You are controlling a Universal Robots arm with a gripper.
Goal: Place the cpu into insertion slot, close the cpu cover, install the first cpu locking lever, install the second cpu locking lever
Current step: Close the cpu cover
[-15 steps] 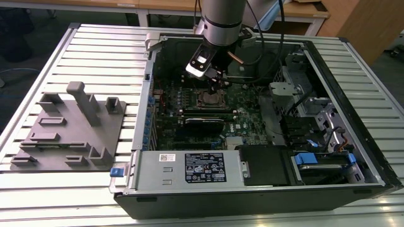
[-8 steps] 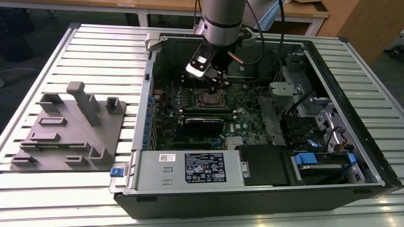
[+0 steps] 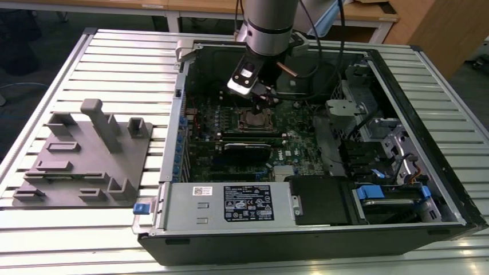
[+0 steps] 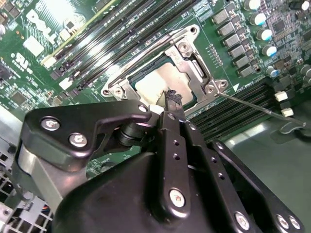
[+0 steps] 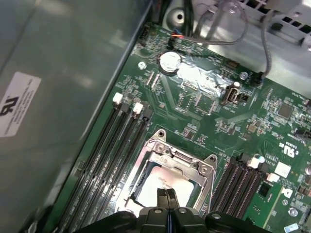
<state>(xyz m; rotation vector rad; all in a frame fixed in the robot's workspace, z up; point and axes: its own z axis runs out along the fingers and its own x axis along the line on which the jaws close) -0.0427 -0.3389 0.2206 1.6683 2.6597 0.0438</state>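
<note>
The insertion slot (image 3: 256, 118) sits on the green motherboard inside the open computer case. The cpu (image 4: 155, 82) lies in it, dull silver face up, also seen in the first wrist view (image 5: 170, 187). The silvery cpu cover (image 4: 192, 60) lies flat as a frame around the chip (image 5: 182, 158). A thin wire locking lever (image 4: 262, 109) sticks out from one socket corner over the memory slots. My gripper (image 3: 264, 103) hangs just above the socket, its black fingers pressed together with nothing between them, the tips (image 4: 171, 97) over the chip's edge (image 5: 167, 194).
Black memory slots (image 4: 121, 39) flank the socket on both sides. A long black expansion card (image 3: 246, 149) lies nearer the front. The case walls (image 3: 180, 114), drive bays (image 3: 382, 143) and cables (image 3: 306, 86) hem the arm in. A grey fixture block (image 3: 84, 160) stands on the table at the exterior view's left.
</note>
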